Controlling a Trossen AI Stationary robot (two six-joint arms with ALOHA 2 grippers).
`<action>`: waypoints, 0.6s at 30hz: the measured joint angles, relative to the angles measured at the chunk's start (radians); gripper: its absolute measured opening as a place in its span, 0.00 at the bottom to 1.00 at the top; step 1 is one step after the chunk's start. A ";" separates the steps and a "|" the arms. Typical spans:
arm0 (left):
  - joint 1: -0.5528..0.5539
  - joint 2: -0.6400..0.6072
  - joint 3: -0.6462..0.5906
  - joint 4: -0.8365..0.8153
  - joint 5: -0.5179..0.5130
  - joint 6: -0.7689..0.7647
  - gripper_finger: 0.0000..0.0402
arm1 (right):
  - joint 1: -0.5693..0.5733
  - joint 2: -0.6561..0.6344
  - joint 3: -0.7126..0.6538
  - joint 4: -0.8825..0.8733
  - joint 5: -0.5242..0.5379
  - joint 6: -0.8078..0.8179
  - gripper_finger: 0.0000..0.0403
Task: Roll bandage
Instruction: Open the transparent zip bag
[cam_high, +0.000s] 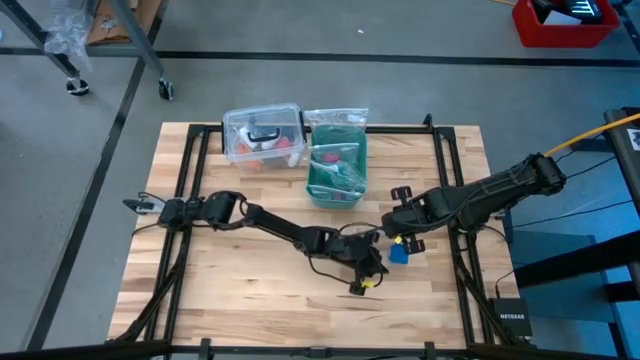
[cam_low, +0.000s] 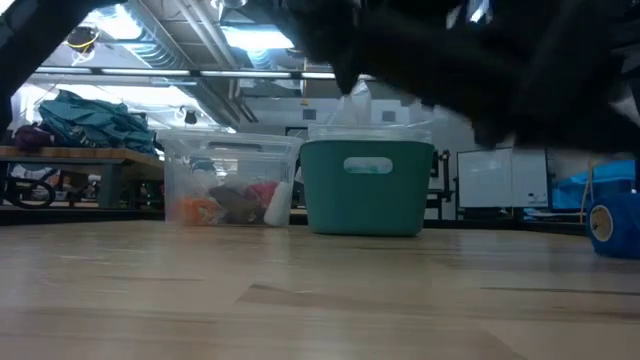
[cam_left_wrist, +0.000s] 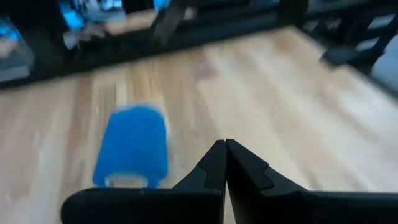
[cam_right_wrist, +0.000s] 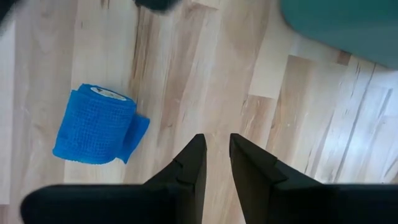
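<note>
The bandage (cam_right_wrist: 93, 124) is a bright blue roll lying on its side on the wooden table, with a short loose tail (cam_right_wrist: 138, 132) flat beside it. It also shows in the high view (cam_high: 399, 251), the left wrist view (cam_left_wrist: 132, 149) and at the right edge of the low view (cam_low: 612, 226). My left gripper (cam_left_wrist: 225, 149) is shut and hovers just beside the roll, touching nothing. My right gripper (cam_right_wrist: 215, 149) points down over the table next to the roll, its fingers a little apart with nothing between them. In the high view both grippers (cam_high: 380, 262) (cam_high: 400, 232) flank the roll.
A teal-green basket (cam_high: 337, 170) with a plastic bag and a clear plastic box (cam_high: 262, 135) holding small items stand at the table's far edge. Black frame rails (cam_high: 190, 180) run along the table's sides. Bare wood lies toward the near edge.
</note>
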 joint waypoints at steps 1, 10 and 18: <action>-0.008 -0.022 0.000 -0.002 0.000 0.010 0.00 | 0.000 0.000 0.000 0.000 0.000 0.000 0.19; -0.048 -0.300 0.002 -0.420 -0.141 0.249 0.00 | 0.000 -0.022 -0.001 -0.001 0.009 0.000 0.19; -0.003 -0.510 0.002 -0.714 -0.335 0.387 0.00 | -0.005 -0.035 0.004 0.039 0.033 0.011 0.19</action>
